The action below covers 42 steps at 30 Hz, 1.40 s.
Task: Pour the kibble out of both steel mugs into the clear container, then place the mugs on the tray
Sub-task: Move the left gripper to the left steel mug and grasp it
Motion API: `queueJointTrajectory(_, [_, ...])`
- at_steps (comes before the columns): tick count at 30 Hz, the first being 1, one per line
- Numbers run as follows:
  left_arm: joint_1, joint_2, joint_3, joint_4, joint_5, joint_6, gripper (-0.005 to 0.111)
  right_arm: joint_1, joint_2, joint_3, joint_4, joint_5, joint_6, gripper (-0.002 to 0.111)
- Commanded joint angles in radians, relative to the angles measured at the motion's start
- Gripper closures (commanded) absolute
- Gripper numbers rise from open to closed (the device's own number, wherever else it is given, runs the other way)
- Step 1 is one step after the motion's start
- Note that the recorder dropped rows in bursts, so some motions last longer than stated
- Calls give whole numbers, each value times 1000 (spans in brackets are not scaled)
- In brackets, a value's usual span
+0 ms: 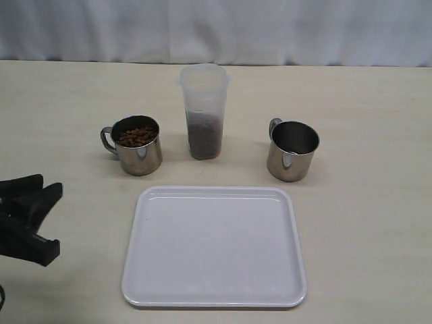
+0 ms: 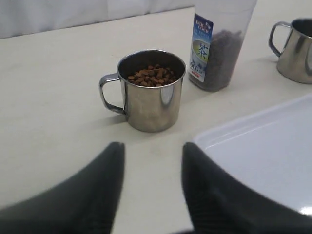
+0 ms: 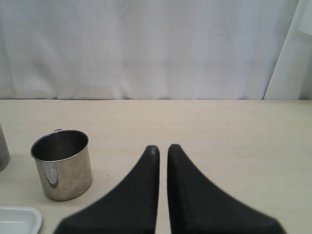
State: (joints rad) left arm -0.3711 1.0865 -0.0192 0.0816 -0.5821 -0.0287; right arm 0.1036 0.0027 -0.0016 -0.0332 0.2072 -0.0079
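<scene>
One steel mug [image 1: 138, 145] [image 2: 152, 92] holds brown kibble [image 1: 137, 136] [image 2: 152, 76] and stands left of the clear container [image 1: 204, 111] [image 2: 219, 48]. The container is upright with dark kibble in its lower part. The other steel mug [image 1: 292, 150] [image 3: 62, 165] [image 2: 295, 48] stands to the right; no kibble shows inside it. The white tray [image 1: 214, 246] [image 2: 263, 156] lies bare in front of them. My left gripper [image 1: 48, 187] [image 2: 152, 146] is open and holds nothing, short of the full mug. My right gripper [image 3: 162, 147] is shut on nothing, beside the right mug.
A white curtain [image 1: 216, 27] runs behind the far edge of the beige table [image 1: 364, 223]. The tray's corner [image 3: 17, 217] shows close to the right mug. The right arm is outside the exterior view.
</scene>
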Motion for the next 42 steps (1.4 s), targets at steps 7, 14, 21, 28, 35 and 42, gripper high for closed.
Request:
queueJointTrajectory(7, [-3, 304, -195, 12, 1, 35, 36, 2, -3, 2, -8, 3, 1, 104])
queueJointTrajectory(14, [-3, 376, -291, 12, 91, 38, 37, 2, -3, 2, -8, 3, 1, 104])
queueJointTrajectory(21, [-3, 431, -317, 87, 118, -47, 36, 2, -3, 2, -8, 3, 1, 104])
queueJointTrajectory(28, [-1, 521, -425, 217, 209, -167, 36, 2, -3, 2, -8, 3, 1, 104])
queueJointTrajectory(35, [-1, 661, -544, 223, 258, -185, 36, 2, -3, 2, -8, 3, 1, 104])
queueJointTrajectory(42, [4, 792, -645, 309, 209, -147, 36, 3, -3, 2, 26, 3, 1, 104])
